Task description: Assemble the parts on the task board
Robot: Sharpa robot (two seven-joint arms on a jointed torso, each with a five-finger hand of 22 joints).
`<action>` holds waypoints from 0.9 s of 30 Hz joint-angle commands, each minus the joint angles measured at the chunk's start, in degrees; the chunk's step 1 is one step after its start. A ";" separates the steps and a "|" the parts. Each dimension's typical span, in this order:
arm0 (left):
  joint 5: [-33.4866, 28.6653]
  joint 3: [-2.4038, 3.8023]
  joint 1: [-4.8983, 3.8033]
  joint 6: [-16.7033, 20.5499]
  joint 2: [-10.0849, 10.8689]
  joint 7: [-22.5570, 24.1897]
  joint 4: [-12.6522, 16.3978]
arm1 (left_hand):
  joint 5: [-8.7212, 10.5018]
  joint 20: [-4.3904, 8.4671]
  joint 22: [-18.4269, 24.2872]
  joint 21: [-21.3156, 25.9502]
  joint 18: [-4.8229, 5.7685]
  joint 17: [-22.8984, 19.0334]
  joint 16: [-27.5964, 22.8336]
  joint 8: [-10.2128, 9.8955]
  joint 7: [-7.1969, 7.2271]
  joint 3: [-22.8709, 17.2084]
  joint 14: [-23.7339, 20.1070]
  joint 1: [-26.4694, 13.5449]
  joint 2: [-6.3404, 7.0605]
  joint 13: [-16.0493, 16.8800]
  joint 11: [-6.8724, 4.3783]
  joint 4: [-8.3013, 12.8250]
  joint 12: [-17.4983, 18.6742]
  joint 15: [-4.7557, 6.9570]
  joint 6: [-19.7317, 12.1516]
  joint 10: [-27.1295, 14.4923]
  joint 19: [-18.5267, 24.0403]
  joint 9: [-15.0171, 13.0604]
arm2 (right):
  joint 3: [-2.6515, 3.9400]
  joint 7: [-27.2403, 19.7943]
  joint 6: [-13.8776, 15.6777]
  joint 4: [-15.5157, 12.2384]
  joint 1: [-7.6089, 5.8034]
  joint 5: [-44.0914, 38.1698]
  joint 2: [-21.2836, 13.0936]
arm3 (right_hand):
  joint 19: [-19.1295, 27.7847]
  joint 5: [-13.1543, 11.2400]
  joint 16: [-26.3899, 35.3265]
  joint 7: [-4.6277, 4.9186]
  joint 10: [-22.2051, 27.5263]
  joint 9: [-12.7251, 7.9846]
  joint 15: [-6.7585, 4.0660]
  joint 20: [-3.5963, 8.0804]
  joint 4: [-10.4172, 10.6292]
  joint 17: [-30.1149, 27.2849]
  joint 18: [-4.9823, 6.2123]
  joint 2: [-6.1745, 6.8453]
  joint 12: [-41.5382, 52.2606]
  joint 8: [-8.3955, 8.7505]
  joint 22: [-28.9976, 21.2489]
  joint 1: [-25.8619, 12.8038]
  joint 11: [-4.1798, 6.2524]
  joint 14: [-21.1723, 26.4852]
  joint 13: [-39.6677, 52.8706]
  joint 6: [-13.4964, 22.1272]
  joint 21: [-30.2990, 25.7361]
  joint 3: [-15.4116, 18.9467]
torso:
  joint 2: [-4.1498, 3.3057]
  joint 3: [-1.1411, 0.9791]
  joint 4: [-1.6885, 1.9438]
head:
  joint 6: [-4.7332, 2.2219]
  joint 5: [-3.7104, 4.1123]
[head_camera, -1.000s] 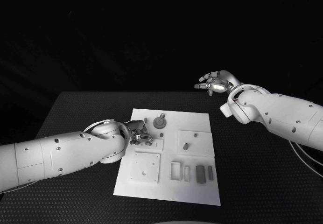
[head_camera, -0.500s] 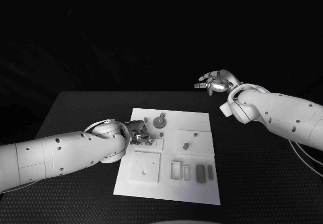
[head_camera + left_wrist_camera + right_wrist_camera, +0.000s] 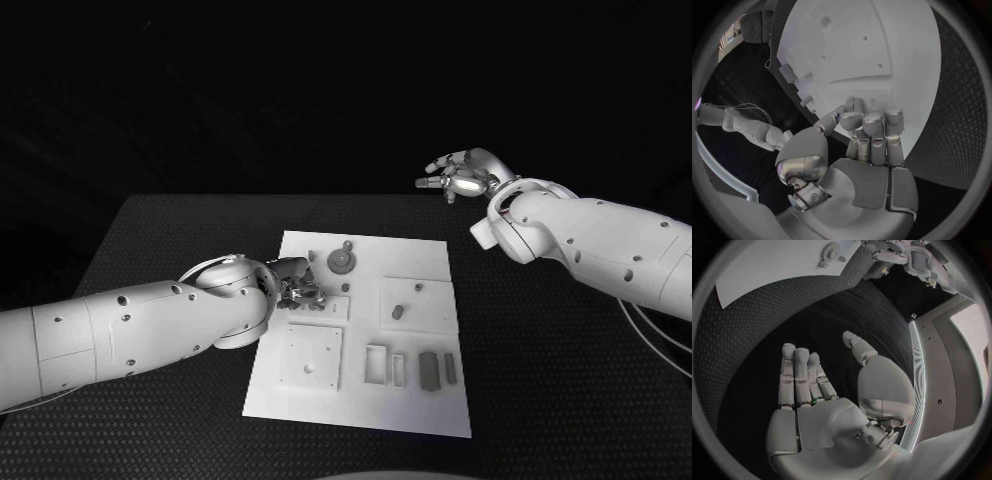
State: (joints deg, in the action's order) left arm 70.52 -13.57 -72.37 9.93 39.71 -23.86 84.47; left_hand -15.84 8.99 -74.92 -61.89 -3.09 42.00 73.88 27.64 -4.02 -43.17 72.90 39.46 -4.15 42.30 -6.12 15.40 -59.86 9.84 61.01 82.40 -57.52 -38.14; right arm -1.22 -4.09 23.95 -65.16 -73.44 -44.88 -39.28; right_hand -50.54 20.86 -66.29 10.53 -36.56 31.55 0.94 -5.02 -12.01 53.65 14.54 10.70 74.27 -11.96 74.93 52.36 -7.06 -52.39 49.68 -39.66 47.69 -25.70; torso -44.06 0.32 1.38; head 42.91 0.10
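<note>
The task board (image 3: 418,330) lies mid-tabletop (image 3: 173,230) directly under the left robot hand (image 3: 300,285), whose fingers curl over its left side; whether they pinch a part is unclear. The right robot hand (image 3: 459,178) hovers spread and empty, well beyond the board's far corner.

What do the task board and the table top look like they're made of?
The task board looks like matte white plastic: a flat, even surface with moulded recesses, though painted metal can't be ruled out. The table seems covered with a black textured mat, likely rubber or foam, judging by its fine dimpled weave.
</note>
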 commanded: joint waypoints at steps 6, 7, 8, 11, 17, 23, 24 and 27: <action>1.36 -0.13 0.26 -3.64 -0.08 -0.34 0.08 | -0.43 6.56 -0.82 -0.35 -1.06 -0.11 0.33 0.12 5.76 -0.36 0.75 1.06 -0.75 -0.09 -1.89 0.05 -0.38 1.24 9.83 -1.86 -0.16 -0.08 | 0.03 -0.41 -0.79 -0.06 0.10 -0.01 0.02 | -0.06 0.21 -0.35 2.51 0.42 -0.10 -0.08 -0.36 -0.04 -0.09 0.46 -0.28 0.27 -0.29 1.04 -0.26 0.16 0.35 -0.11 -0.29 -0.37 0.16 | 0.01 0.00 -0.02 | 0.03 -0.12; 1.58 -0.13 0.26 -3.71 -0.08 -0.38 0.08 | -0.44 6.56 -0.82 -0.35 -1.06 -0.11 0.33 0.12 5.75 -0.37 0.74 1.07 -0.74 -0.10 -1.89 0.07 -0.38 1.23 9.83 -1.86 -0.15 -0.07 | 0.03 -0.41 -0.79 -0.09 0.11 -0.01 0.02 | -0.06 0.21 -0.35 2.51 0.42 -0.10 -0.08 -0.36 -0.03 -0.09 0.46 -0.28 0.27 -0.29 1.04 -0.26 0.16 0.35 -0.12 -0.29 -0.37 0.16 | 0.01 0.01 -0.03 | 0.06 -0.13; 1.45 -0.13 0.27 -4.00 -0.08 -0.41 0.10 | -0.44 6.56 -0.82 -0.35 -1.06 -0.12 0.34 0.12 5.75 -0.38 0.74 1.09 -0.72 -0.10 -1.89 0.09 -0.38 1.23 9.82 -1.86 -0.14 -0.07 | 0.03 -0.41 -0.80 -0.13 0.12 -0.01 0.01 | -0.06 0.21 -0.35 2.51 0.42 -0.11 -0.08 -0.36 -0.03 -0.10 0.46 -0.29 0.28 -0.29 1.04 -0.27 0.16 0.35 -0.12 -0.29 -0.37 0.16 | 0.01 0.01 -0.03 | 0.06 -0.13; 1.90 -0.13 0.28 -4.72 -0.12 -0.42 0.12 | -1.01 6.53 -0.83 -0.38 -1.03 -0.18 0.43 0.17 5.74 -0.47 0.71 1.26 -0.57 -0.17 -1.87 0.26 -0.46 1.17 9.86 -1.84 -0.07 -0.04 | 0.03 -0.36 -0.91 -0.12 0.14 -0.01 0.02 | -0.06 0.21 -0.37 2.51 0.43 -0.12 -0.08 -0.36 -0.02 -0.12 0.46 -0.29 0.30 -0.30 1.04 -0.28 0.16 0.36 -0.15 -0.29 -0.38 0.17 | -0.01 0.01 -0.04 | 0.11 -0.11; 2.59 -0.13 0.29 -5.46 -0.22 -0.44 0.18 | -2.21 6.48 -0.84 -0.46 -1.00 -0.29 0.59 0.24 5.72 -0.43 0.66 1.42 -0.17 -0.27 -1.84 0.44 -0.63 1.05 9.95 -1.81 0.00 0.03 | 0.03 -0.33 -0.92 -0.15 0.15 -0.01 0.01 | -0.06 0.22 -0.39 2.51 0.44 -0.14 -0.07 -0.36 0.00 -0.15 0.46 -0.30 0.33 -0.31 1.05 -0.33 0.16 0.37 -0.20 -0.29 -0.39 0.19 | -0.01 -0.02 -0.03 | 0.11 -0.12; 2.41 -0.12 0.29 -5.45 -0.52 -0.10 0.07 | -3.22 6.44 -0.83 -0.52 -0.97 -0.38 0.77 0.34 5.72 -0.28 0.64 1.49 0.35 -0.30 -1.82 0.47 -0.86 0.95 10.10 -1.79 0.03 0.12 | 0.03 -0.32 -0.95 -0.16 0.15 -0.01 0.06 | -0.06 0.23 -0.40 2.51 0.45 -0.16 -0.07 -0.36 0.00 -0.18 0.46 -0.30 0.35 -0.32 1.05 -0.34 0.16 0.38 -0.23 -0.29 -0.40 0.20 | 0.00 -0.03 -0.01 | 0.14 -0.19; 2.39 -0.12 0.29 -5.27 -0.57 -0.06 0.04 | -3.33 6.44 -0.82 -0.53 -0.96 -0.39 0.80 0.36 5.71 -0.22 0.64 1.45 0.46 -0.30 -1.81 0.45 -0.89 0.93 10.13 -1.78 0.03 0.13 | 0.03 -0.32 -0.95 -0.16 0.15 -0.01 0.08 | -0.06 0.23 -0.41 2.51 0.45 -0.16 -0.07 -0.36 0.00 -0.18 0.46 -0.30 0.36 -0.32 1.05 -0.34 0.16 0.38 -0.24 -0.29 -0.40 0.20 | 0.00 -0.03 -0.01 | 0.14 -0.19; 2.31 -0.12 0.29 -5.14 -0.72 0.04 -0.02 | -3.48 6.42 -0.81 -0.54 -0.94 -0.42 0.86 0.40 5.71 -0.08 0.65 1.31 0.54 -0.31 -1.81 0.30 -0.97 0.91 10.20 -1.77 0.02 0.16 | 0.03 -0.33 -0.95 -0.17 0.15 -0.01 0.15 | -0.06 0.23 -0.42 2.51 0.46 -0.17 -0.07 -0.36 0.01 -0.20 0.46 -0.31 0.38 -0.33 1.05 -0.37 0.16 0.38 -0.27 -0.29 -0.41 0.21 | 0.00 -0.03 -0.05 | 0.07 -0.23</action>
State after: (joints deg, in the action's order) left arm 72.81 -13.34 -72.51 7.30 39.32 -23.95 84.32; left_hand -19.13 8.99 -74.91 -62.12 -3.09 41.68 74.37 27.88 -4.01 -43.31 72.90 40.26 -3.35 42.07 -6.12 15.46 -60.61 9.84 61.02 82.40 -57.52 -38.05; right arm -1.22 -4.06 23.76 -65.23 -73.31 -44.87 -39.20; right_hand -50.54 20.86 -66.53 10.53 -36.35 31.45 0.94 -5.02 -12.01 53.51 14.20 10.70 74.26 -11.96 74.93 52.36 -6.85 -52.39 49.48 -39.66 47.46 -25.71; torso -44.06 0.30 1.35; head 43.06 -0.07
